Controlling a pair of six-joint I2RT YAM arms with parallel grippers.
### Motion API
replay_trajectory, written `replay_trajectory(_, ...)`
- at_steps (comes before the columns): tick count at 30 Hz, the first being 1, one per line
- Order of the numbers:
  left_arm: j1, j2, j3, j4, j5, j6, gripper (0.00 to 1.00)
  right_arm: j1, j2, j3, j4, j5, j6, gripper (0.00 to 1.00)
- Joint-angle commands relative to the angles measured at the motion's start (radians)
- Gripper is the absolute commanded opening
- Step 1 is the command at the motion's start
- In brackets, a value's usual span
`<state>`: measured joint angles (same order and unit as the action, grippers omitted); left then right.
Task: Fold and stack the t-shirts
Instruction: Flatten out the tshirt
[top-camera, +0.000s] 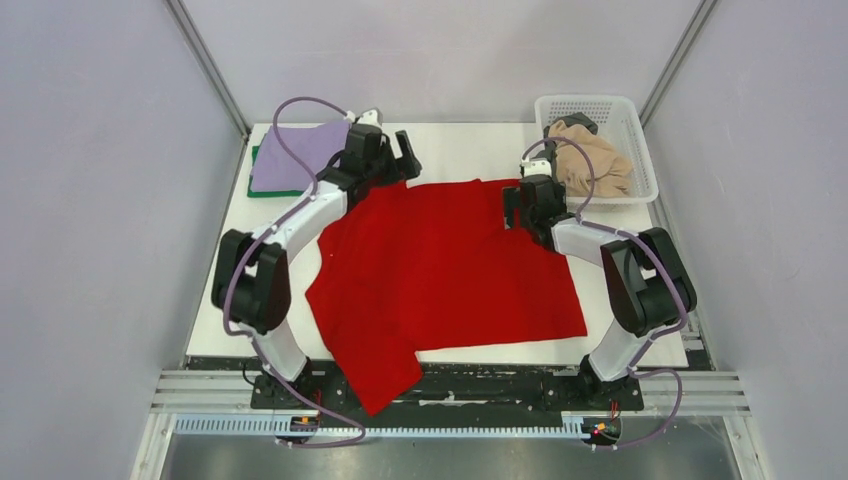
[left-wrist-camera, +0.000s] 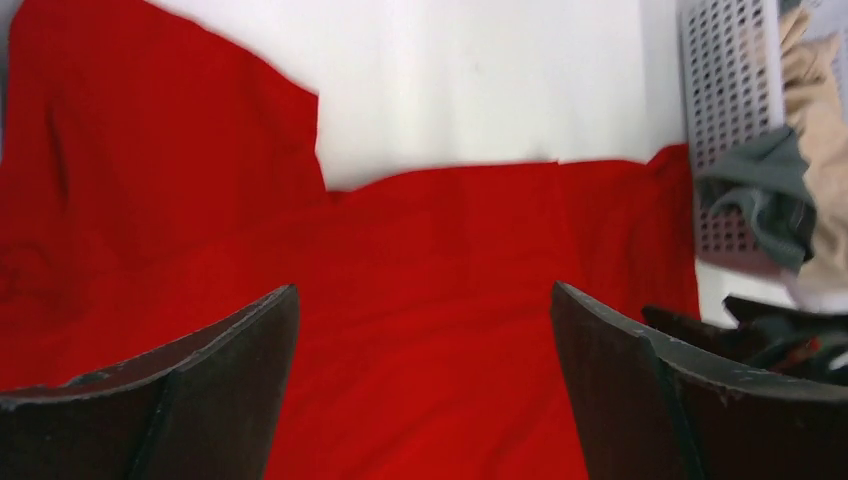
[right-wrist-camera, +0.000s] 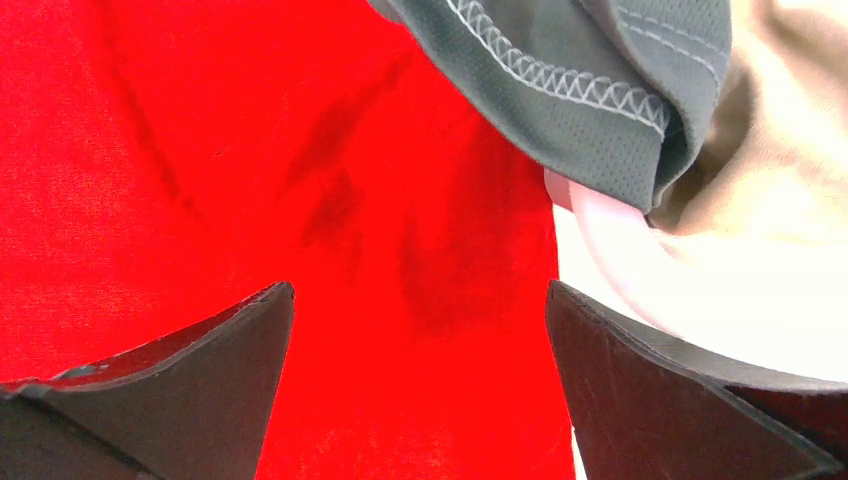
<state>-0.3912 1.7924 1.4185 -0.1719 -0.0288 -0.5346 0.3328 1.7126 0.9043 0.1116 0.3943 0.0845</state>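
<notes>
The bright red t-shirt (top-camera: 440, 270) lies spread over the middle of the table, one sleeve hanging over the near edge. It fills the left wrist view (left-wrist-camera: 400, 330) and the right wrist view (right-wrist-camera: 300, 200). My left gripper (top-camera: 405, 160) is open above the shirt's far left corner. My right gripper (top-camera: 512, 205) is open above its far right edge. Neither holds anything. The pale lilac t-shirt (top-camera: 295, 155) lies folded at the far left on the green t-shirt (top-camera: 258, 180), of which only an edge shows.
A white lattice basket (top-camera: 630, 130) stands at the far right with beige cloth (top-camera: 595, 160) and grey cloth (right-wrist-camera: 570, 70) in it. The basket's wall (left-wrist-camera: 730, 90) also shows in the left wrist view. Grey enclosure walls surround the table.
</notes>
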Motion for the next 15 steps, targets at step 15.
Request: replay_trajectory(15, 0.038, 0.229, -0.014, -0.076, -0.146, -0.085, 1.0, -0.078, 0.205, 0.133, 0.075, -0.136, 0.067, 0.98)
